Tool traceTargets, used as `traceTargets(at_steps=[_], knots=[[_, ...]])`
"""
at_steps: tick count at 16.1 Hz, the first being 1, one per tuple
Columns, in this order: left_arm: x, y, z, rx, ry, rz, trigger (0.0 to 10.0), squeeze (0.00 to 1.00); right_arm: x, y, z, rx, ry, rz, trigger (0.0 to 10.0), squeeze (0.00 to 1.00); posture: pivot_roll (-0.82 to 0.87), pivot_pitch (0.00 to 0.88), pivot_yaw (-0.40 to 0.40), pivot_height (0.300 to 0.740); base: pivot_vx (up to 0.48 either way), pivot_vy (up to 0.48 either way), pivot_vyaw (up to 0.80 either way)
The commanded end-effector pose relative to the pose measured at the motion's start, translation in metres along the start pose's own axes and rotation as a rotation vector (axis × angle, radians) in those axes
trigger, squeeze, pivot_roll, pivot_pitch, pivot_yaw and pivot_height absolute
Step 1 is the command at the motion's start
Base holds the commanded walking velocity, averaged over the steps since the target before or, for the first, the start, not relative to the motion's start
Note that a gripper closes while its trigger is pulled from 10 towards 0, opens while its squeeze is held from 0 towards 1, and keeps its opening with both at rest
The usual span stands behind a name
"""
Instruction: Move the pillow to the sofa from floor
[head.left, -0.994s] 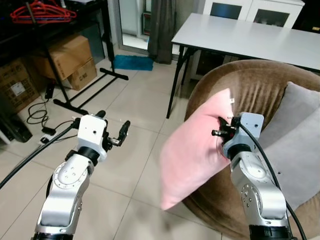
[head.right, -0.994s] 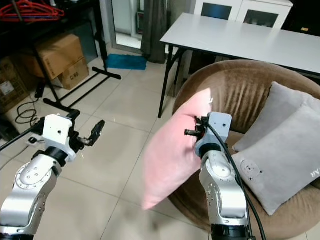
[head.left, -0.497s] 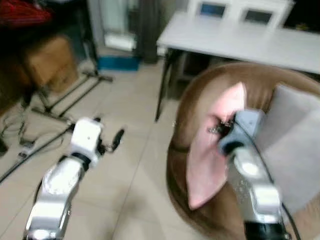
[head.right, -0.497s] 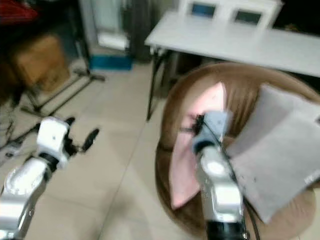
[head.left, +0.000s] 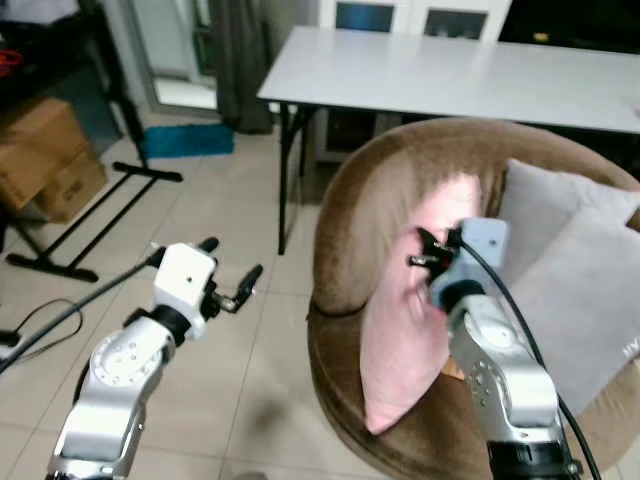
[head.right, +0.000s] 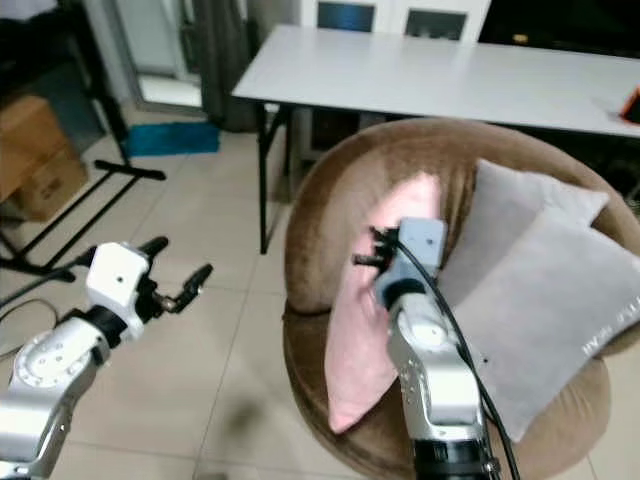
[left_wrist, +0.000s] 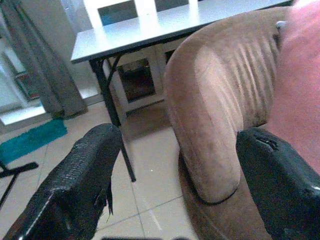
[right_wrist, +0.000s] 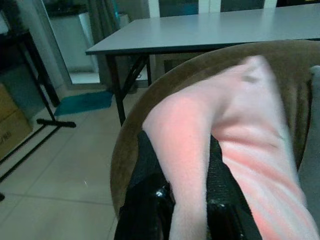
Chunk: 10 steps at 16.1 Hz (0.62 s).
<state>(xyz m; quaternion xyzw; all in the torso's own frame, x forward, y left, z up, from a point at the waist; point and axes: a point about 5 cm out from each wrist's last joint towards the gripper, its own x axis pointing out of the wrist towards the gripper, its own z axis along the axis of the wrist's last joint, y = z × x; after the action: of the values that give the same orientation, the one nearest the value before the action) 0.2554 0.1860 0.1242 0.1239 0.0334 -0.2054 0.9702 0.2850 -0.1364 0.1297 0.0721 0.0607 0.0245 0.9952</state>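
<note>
**A:** What's the biggest thing in front of the robot?

**B:** The round brown sofa (head.left: 400, 190), a tub-shaped seat with a high curved back. Behind it stands a long white desk (head.left: 440, 75) on dark legs, and the tiled floor (head.left: 200, 340) spreads out to the robot's left.

**A:** And on the seat?

**B:** Two grey cushions (head.right: 540, 290) lean against the back on the robot's right side, one overlapping the other. Beside them is the pink pillow (head.left: 415, 320), standing on end inside the sofa, its lower corner down near the front rim and its top against the backrest.

**A:** So the pillow is off the floor?

**B:** Yes, it is within the sofa, just beside the grey cushions.

**A:** Who has hold of it?

**B:** The right gripper (right_wrist: 185, 200). In the right wrist view its jaws are pinched on a fold of the pink fabric, one black finger (right_wrist: 147, 185) on each side of it.

**A:** And the other arm?

**B:** The left gripper (head.left: 235, 280) hangs over the floor, well apart from the sofa, with its jaws spread wide and nothing between them. In the left wrist view its fingers (left_wrist: 80, 170) frame the sofa's outer wall.

**A:** Anything smaller about?

**B:** Cardboard boxes (head.left: 45, 155), a black stand's legs (head.left: 95, 215) and a blue mat (head.left: 190, 140) at the far left.
</note>
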Motion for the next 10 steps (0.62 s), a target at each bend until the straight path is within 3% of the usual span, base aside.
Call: traceTargets(at_steps=[1,4,8,10], knots=[[0.0046,-0.0054,0.0058,0.006,-0.021,-0.038,10.0,0.0,0.0016,-0.0074,0.0164,-0.009,-0.078,-0.016,10.0,0.0,0.03,0.0,-0.013,0.74,0.255,0.0,0.0],[0.0043,-0.0058,0.0061,0.006,-0.019,-0.053,10.0,0.0,0.0029,-0.0068,0.016,0.006,-0.071,-0.015,10.0,0.0,0.03,0.0,-0.01,0.74,0.256,0.0,0.0],[0.0054,-0.0057,0.0059,0.012,-0.014,-0.051,10.0,0.0,0.0034,-0.0058,0.0169,0.003,-0.071,-0.008,10.0,0.0,0.03,0.0,-0.01,0.74,0.251,0.0,-0.77],[0.0055,-0.0059,0.0062,0.012,-0.014,-0.056,10.0,0.0,0.0038,-0.0006,0.0182,0.001,-0.079,0.04,10.0,0.0,0.03,0.0,-0.007,0.74,0.251,0.0,0.0]])
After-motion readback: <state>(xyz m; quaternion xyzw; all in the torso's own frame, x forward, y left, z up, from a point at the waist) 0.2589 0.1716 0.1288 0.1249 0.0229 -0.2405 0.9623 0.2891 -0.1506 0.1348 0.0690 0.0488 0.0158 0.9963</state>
